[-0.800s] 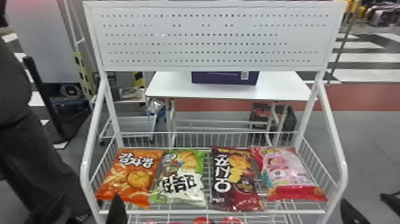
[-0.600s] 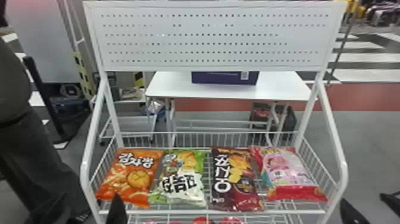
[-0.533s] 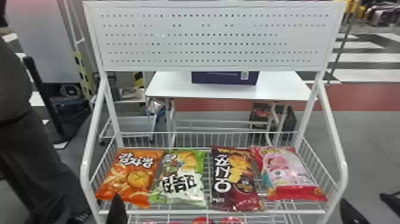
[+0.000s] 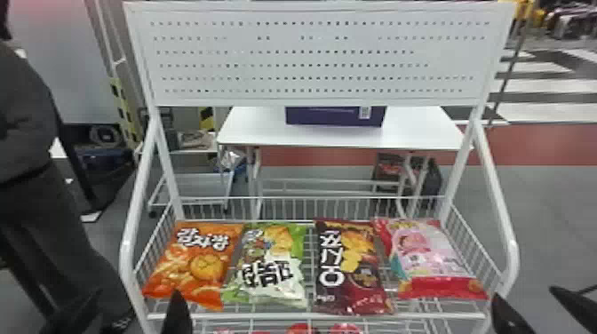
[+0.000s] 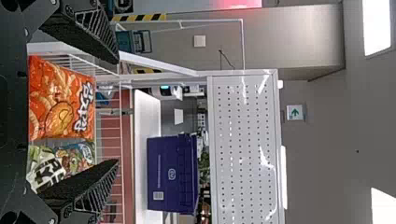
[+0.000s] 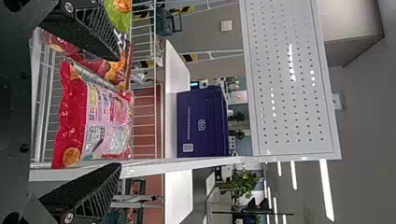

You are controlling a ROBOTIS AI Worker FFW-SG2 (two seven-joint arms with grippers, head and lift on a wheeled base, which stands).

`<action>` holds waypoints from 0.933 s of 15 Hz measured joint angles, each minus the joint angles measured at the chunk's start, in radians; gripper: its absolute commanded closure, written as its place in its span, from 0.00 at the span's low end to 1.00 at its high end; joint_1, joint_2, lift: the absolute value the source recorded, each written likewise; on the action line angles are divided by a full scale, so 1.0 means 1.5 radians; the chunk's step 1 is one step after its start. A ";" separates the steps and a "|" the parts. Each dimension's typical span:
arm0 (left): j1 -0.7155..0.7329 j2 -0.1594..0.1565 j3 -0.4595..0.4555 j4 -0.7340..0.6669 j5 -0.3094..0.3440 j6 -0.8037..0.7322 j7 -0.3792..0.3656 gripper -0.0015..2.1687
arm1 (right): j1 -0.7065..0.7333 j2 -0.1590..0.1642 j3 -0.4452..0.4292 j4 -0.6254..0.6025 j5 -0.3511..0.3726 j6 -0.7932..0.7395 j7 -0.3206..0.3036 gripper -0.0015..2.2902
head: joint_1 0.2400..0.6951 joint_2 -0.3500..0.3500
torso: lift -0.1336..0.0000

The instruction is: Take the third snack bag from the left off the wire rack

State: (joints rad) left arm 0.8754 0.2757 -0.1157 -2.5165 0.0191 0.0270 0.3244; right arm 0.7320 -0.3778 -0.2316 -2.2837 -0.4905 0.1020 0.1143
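Note:
Four snack bags lie side by side on the white wire rack (image 4: 475, 257): orange (image 4: 195, 262), green (image 4: 266, 271), dark red (image 4: 351, 266) and pink (image 4: 426, 262). The dark red bag, third from the left, lies flat with yellow chips printed on it. My left gripper (image 5: 100, 109) is open in front of the rack's near edge, facing the orange bag (image 5: 60, 105) and green bag (image 5: 51, 161). My right gripper (image 6: 102, 107) is open before the near right corner, facing the pink bag (image 6: 93, 126) with the dark red bag (image 6: 93, 58) beside it. Neither gripper holds anything.
A perforated white back panel (image 4: 311, 53) rises above the shelf on two side posts. Behind the rack a white table (image 4: 337, 133) carries a dark blue box (image 4: 335, 116). A person in dark clothes (image 4: 26, 177) stands left of the rack. Red items (image 4: 311, 329) show on a lower shelf.

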 measured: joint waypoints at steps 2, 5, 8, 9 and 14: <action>0.002 -0.001 -0.010 0.000 -0.011 0.000 0.001 0.06 | -0.083 0.006 0.057 0.023 0.040 0.089 -0.013 0.04 | 0.57 0.50 | 1.00; 0.004 -0.001 -0.013 0.002 -0.014 0.000 0.002 0.06 | -0.253 0.035 0.143 0.109 0.079 0.207 -0.013 0.04 | 0.57 0.50 | 1.00; 0.009 0.001 -0.010 0.001 -0.015 -0.002 0.003 0.06 | -0.409 0.051 0.237 0.229 0.087 0.244 -0.013 0.04 | 0.57 0.50 | 1.00; 0.010 0.001 -0.009 0.001 -0.015 -0.002 0.003 0.06 | -0.443 0.058 0.260 0.261 0.089 0.250 -0.012 0.04 | 0.57 0.50 | 1.00; 0.012 0.003 -0.003 0.008 -0.014 -0.004 0.003 0.06 | -0.556 0.095 0.339 0.418 0.093 0.284 0.006 0.04 | 0.57 0.50 | 1.00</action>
State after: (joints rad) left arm 0.8935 0.2807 -0.1200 -2.5039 -0.0021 0.0214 0.3283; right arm -0.1021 -0.2347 0.2761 -1.6568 -0.3510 0.5275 0.1233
